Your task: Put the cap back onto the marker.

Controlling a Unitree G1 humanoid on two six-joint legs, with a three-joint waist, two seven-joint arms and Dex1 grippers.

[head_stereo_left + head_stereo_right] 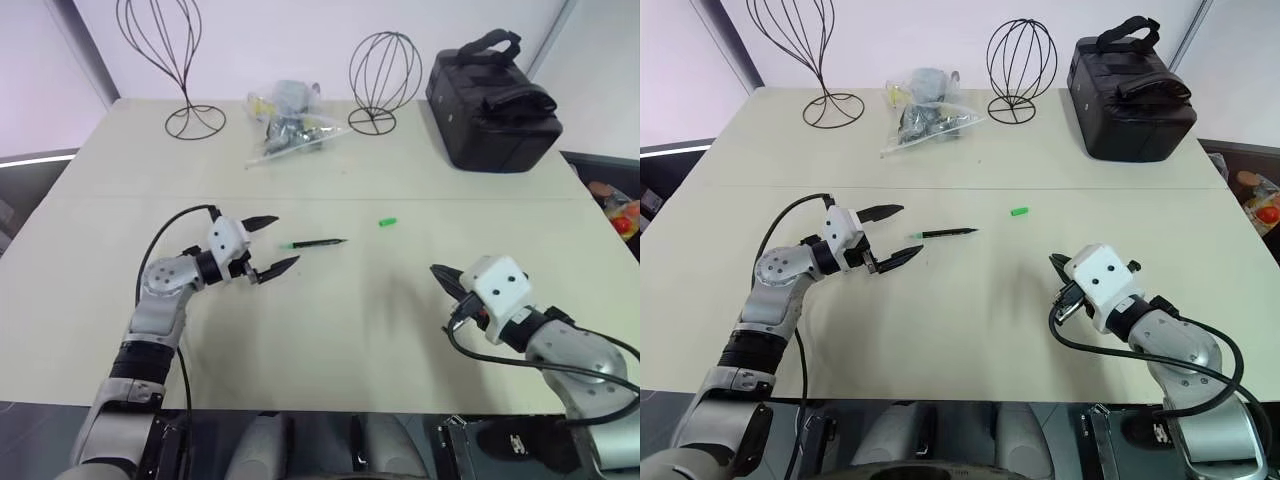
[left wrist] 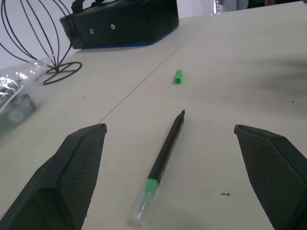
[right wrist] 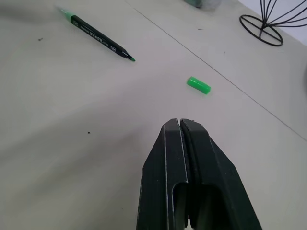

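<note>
1. Head views: On a pale surface [image 1: 330,340], the marker [image 1: 315,243] lies flat and uncapped just beyond the left claw [image 1: 270,243], whose black fingers stand wide apart on either side of the marker's near end. The cap [image 1: 387,222], a small bright green cylinder, rests near the marker's tip but apart from it. The right claw [image 1: 441,276] hovers low, well apart from both. Two wire stands, a plastic bag and a black case line the far edge.

2. Left wrist view: The marker's green-banded, clear end points between the spread fingers [image 2: 72,167], with nothing yet gripped.

3. Right wrist view: The right claw's fingers [image 3: 180,158] are pressed together, empty, aimed toward the cap.

4. The step in hand appears to be picking up the marker; next, the left claw would need to close on the barrel while the right parts to fetch the cap.
</note>
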